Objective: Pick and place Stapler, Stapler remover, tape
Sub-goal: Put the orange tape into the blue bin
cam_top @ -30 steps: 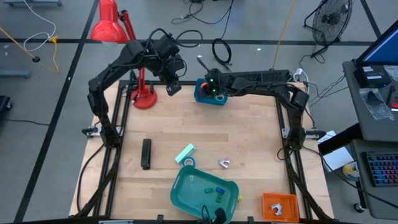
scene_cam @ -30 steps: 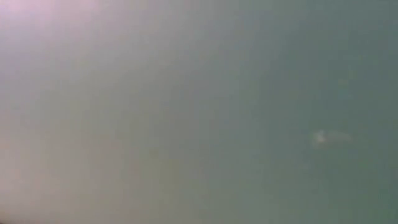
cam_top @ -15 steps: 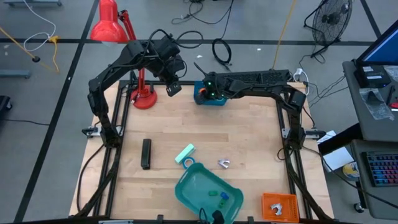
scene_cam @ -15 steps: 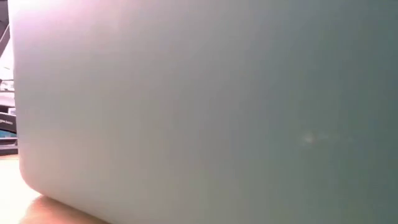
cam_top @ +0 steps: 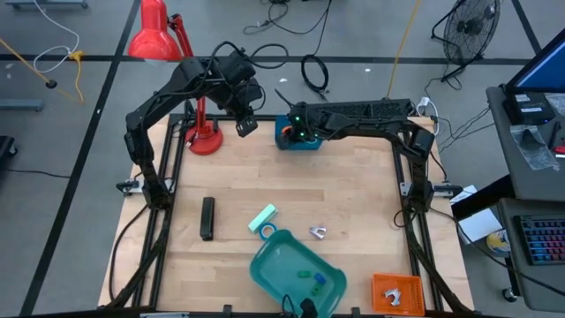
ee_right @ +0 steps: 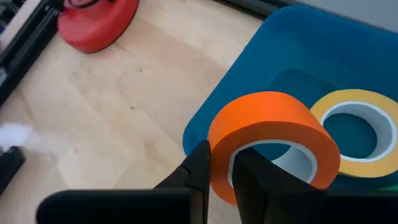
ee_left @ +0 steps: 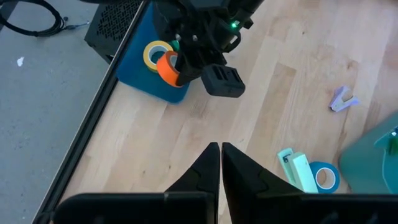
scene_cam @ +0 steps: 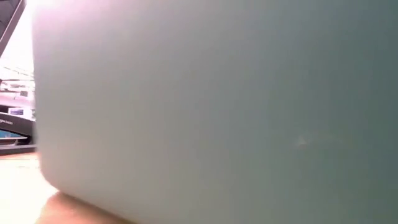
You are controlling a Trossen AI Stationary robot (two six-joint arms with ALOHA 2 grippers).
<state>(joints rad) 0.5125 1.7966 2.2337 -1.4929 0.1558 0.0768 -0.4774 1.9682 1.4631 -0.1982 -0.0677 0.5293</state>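
- Right gripper (ee_right: 219, 163): dark fingers pinched on glossy orange tape (ee_right: 273, 140) ring's wall, over blue bin (ee_right: 273, 68).
- Left gripper (ee_left: 221, 163): tapered fingers closed, empty, hovering above wood.
- Stapler (cam_top: 207, 217): slim black bar, on table's left.

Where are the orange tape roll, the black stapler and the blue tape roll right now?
orange tape roll (ee_right: 273, 121): right wrist view, outer band.
black stapler (cam_top: 207, 217): high view, mid-body.
blue tape roll (ee_left: 323, 178): left wrist view, ring's rim.
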